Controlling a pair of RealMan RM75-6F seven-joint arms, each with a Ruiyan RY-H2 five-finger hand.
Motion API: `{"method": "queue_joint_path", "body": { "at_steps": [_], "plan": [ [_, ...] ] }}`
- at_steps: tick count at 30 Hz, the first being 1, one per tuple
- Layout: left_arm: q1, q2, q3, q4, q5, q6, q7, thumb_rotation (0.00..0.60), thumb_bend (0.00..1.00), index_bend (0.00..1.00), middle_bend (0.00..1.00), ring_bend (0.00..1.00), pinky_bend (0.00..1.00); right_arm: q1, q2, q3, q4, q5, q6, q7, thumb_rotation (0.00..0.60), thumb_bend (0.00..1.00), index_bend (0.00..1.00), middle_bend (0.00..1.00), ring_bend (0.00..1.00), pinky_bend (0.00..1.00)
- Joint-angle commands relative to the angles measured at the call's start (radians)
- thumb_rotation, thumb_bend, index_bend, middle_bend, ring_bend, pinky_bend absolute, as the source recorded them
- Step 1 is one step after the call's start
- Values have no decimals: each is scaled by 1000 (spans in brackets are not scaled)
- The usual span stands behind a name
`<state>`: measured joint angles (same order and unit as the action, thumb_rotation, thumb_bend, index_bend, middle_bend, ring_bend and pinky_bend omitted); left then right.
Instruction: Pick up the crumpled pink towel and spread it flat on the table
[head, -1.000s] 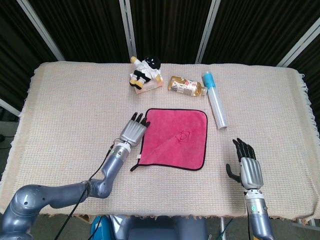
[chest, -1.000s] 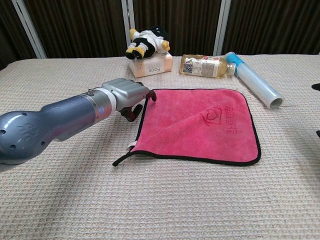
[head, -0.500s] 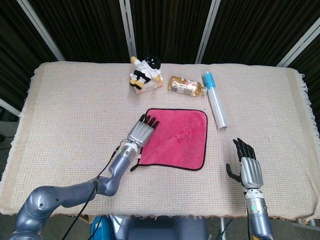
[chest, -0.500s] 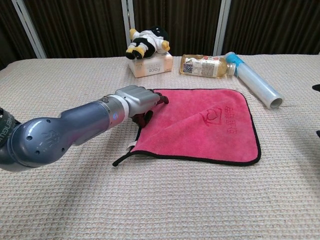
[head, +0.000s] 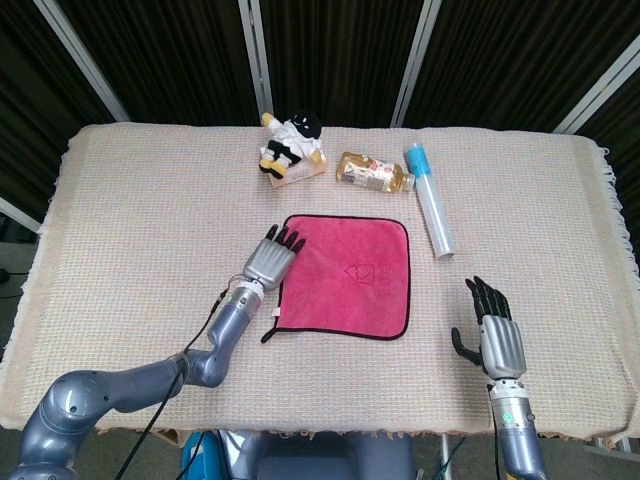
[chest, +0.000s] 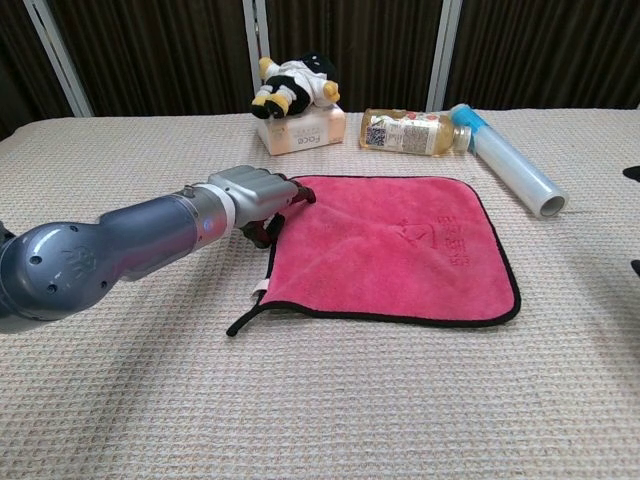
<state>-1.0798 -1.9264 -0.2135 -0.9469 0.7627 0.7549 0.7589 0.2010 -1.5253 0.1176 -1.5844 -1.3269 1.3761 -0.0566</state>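
My left hand (head: 270, 261), fingers extended and holding nothing, has drawn back to the pink towel's (head: 347, 274) left edge after smoothing out its diagonal fold; the towel now lies flat. My right hand (head: 494, 335) rests open, well apart.

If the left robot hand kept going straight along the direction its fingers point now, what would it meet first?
The pink towel. The left robot hand lies at its left edge, fingers aimed up and right across the cloth's far left corner. Past that, the line seems to head toward the bottle, though depth is hard to judge.
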Motion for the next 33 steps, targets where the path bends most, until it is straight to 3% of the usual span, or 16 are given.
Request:
{"method": "queue_joint_path", "body": {
  "at_steps": [1, 12, 13, 18, 21, 27, 33],
  "plan": [
    [2, 8, 3, -1, -3, -3, 2, 600, 831, 88, 71, 0, 59, -1, 0, 0, -2, -3, 1, 1, 600, 433, 0, 0, 0, 0],
    [10, 14, 2, -2, 11, 7, -28, 600, 788, 60, 33, 0, 59, -3, -2, 0, -4, -7, -1, -2, 600, 434, 0, 0, 0, 0],
    [11, 13, 0, -5, 21, 12, -40, 600, 756, 52, 28, 0, 59, -4, -2, 0, -4, -7, -2, -2, 600, 433, 0, 0, 0, 0],
    [24, 21, -14, -39, 94, 54, -124, 600, 359, 0, 0, 0, 52, -4, -2, 1, -2, -13, 2, -6, 600, 433, 0, 0, 0, 0],
    [35, 33, -27, -74, 136, 93, -170, 600, 245, 0, 0, 0, 52, -4, -4, 1, 5, -19, 7, -13, 600, 433, 0, 0, 0, 0],
    [112, 126, -37, -254, 267, 230, -320, 600, 193, 0, 0, 0, 52, -2, -11, 6, 37, -29, 17, -35, 600, 433, 0, 0, 0, 0],
    [270, 286, 45, -506, 348, 410, -330, 600, 162, 1, 0, 0, 51, 14, 13, 1, 85, -53, -1, -58, 600, 433, 0, 0, 0, 0]
  ]
}}
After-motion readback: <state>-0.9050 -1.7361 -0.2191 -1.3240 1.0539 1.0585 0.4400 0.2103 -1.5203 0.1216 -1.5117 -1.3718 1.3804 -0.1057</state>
